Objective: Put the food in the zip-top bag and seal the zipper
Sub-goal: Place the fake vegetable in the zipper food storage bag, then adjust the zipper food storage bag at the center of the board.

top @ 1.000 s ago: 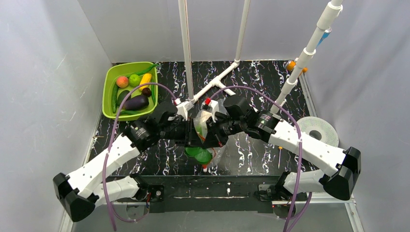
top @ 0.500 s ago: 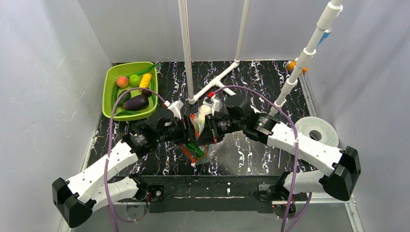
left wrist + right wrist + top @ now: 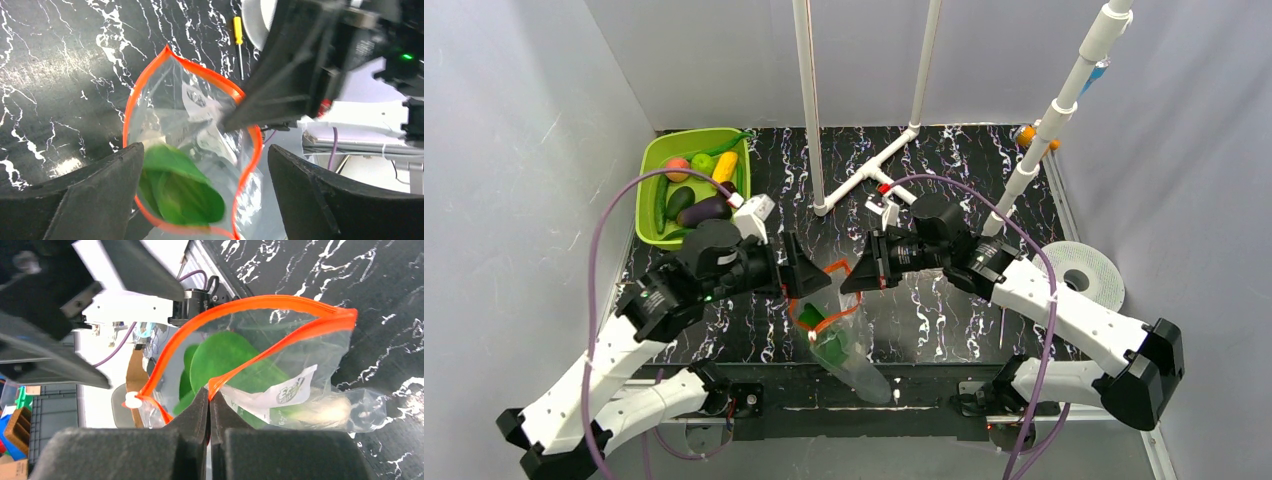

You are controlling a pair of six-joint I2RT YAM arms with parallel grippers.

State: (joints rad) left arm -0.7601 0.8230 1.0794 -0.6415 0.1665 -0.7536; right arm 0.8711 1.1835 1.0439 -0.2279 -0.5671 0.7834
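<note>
Plastic zip-top bag (image 3: 852, 350): one, mouth gaping, over worktop's (image 3: 944, 170) near edge.
Zipper (image 3: 260, 302): one, unsealed.
Food: one leafy green (image 3: 177, 190) bagged; one each eggplant (image 3: 704, 211), yellow piece (image 3: 724, 166), lime-green fruit (image 3: 703, 161), red-orange fruit (image 3: 677, 166) in green bin (image 3: 649, 165).
Left hand (image 3: 206, 150): spread wide, gripping nothing, facing bag mouth.
Right hand (image 3: 209, 392): pinched onto zipper.

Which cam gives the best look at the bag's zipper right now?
Right wrist: the zipper loop fills the frame, open, with the right claw pinching one edge. Left wrist shows the loop too, partly blocked and cropped. Top external shows only a small orange loop.
</note>
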